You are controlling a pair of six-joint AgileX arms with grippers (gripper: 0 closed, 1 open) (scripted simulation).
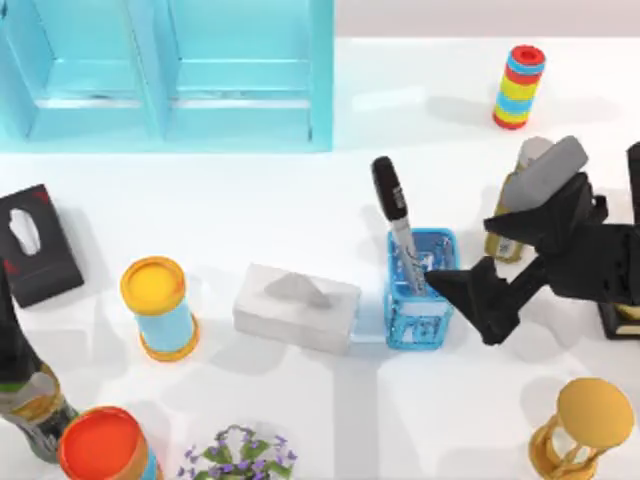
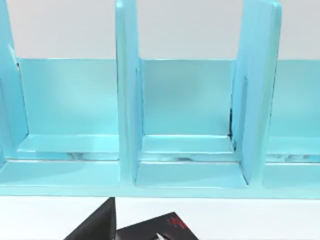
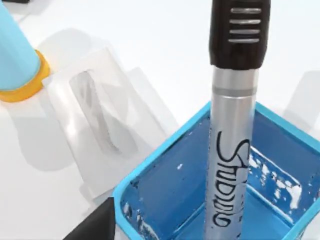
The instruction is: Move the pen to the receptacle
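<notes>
Stood in the blue square plastic receptacle (image 1: 421,290): thick marker pen with black cap and grey barrel (image 1: 396,222), leaning. Just beside it, right gripper (image 1: 470,300), spread wide, holding nothing. Release apparently done; retreat needed next. Left gripper's state: cannot tell.

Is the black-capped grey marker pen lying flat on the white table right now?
No. The black-capped grey marker pen stands with its barrel down inside the blue square mesh holder, cap end up.
</notes>
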